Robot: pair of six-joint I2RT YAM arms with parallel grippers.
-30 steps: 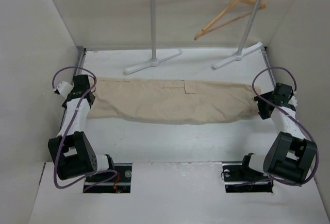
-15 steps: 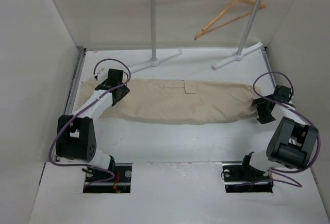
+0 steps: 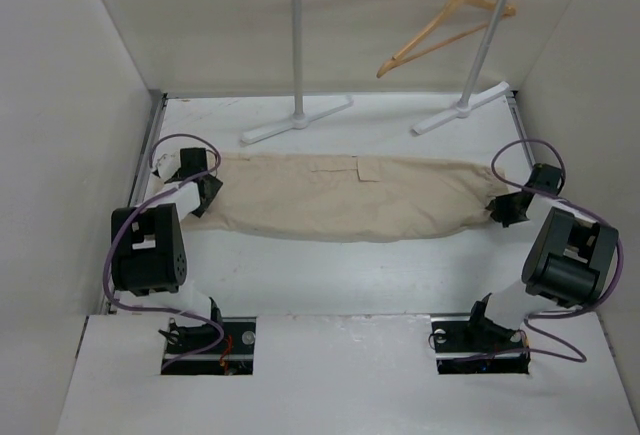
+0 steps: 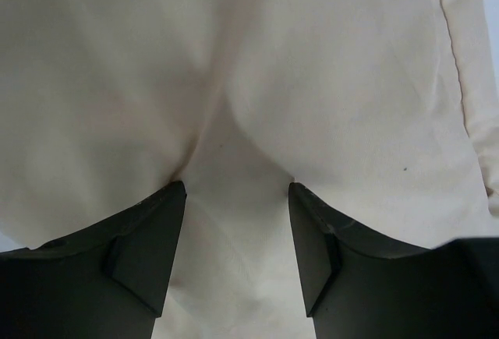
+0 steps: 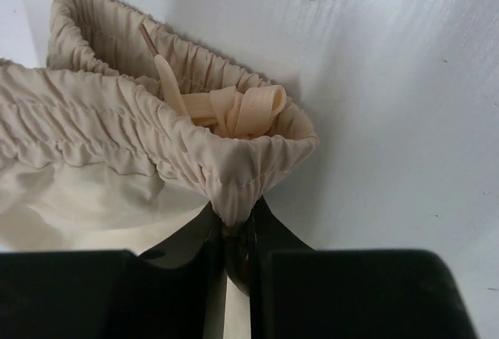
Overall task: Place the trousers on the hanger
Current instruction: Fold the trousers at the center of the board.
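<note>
**Step in hand:** securing both ends of the trousers [image 3: 340,200] before any lift toward the hanger [image 3: 440,30].

**Left end:** The left hand [image 4: 236,191] is pressed down on the leg end. Its fingers [image 4: 148,249] are apart, with a soft ridge of cloth rising between them and nothing pinched yet. In my judgement it should close on that ridge, taking both layers rather than the top sheet alone, so the leg does not peel away when raised.

**Middle:** The trousers lie flat and stretched lengthwise across the white surface [image 3: 350,275], near the feet of the rack [image 3: 297,45]. A pocket flap shows on the far edge.

**Right end:** The right hand [image 5: 234,226] is clamped together on the waistband [image 5: 156,152] at its outer fold. The bite looks narrow, so a lift ought to be slow and level with the left, or the elastic may slip out.

**Far right:** The hanger hangs tilted from the rack's rail, well apart from the trousers and above them.

**Materials:**
- Trousers: thin, matte beige weave that is limp and creases readily.
- Waistband: tightly gathered in fine ribs and stands open as a loop.
- Drawstring [image 5: 234,109]: a flat tape lying bunched inside the waistband loop.
- Hanger: smooth tan wood, triangular, with a thin metal hook.
- Rack: white tube on flat feet.
- Surface: painted white and faintly streaked.
</note>
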